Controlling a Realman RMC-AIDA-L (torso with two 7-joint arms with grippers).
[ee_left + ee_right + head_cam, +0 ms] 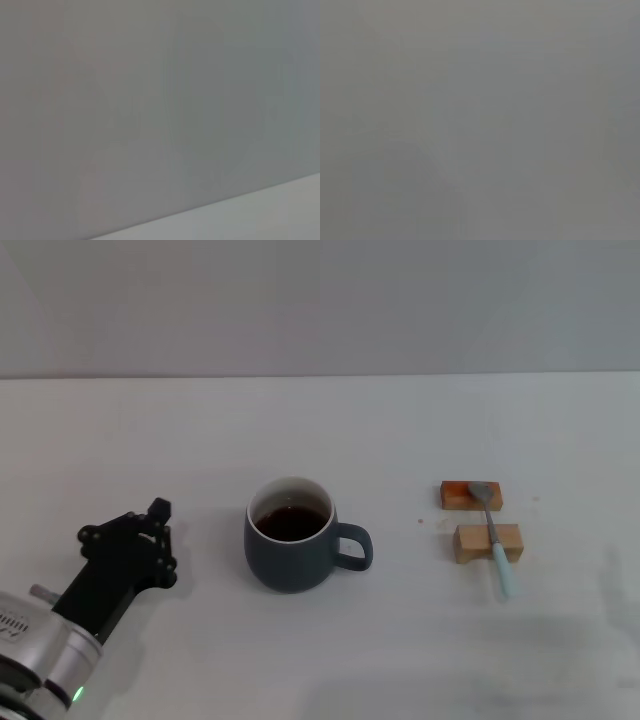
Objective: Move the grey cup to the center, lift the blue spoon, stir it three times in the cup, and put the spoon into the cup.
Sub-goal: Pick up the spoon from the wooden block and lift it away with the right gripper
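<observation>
Near the middle of the table (560,660), a little toward its front edge, stood the grey cup (291,547) with dark liquid inside and its loop handle turned toward the right edge. Well apart from it, toward the right edge, lay the blue spoon (493,536) across two wooden blocks (480,520), one behind the other. Its metal bowl rested on the rear block and its pale handle passed over the front block and stuck out past it. So the long axis of the spoon ran from back to front, only slightly slanted, with the handle end nearer the front edge.

The left gripper (160,525) was on the left side of the table, apart from the cup and touching nothing. Its fingers were closed. The right gripper was not visible in any view, and the right wrist view showed only a plain grey surface, the left one also a strip of lighter surface.

The cup seemed already placed at the centre, so the spoon was probably the next thing to take. It lay on the far side of the cup from the left gripper, so the right arm was probably the better one for it, approaching the handle across its width.
</observation>
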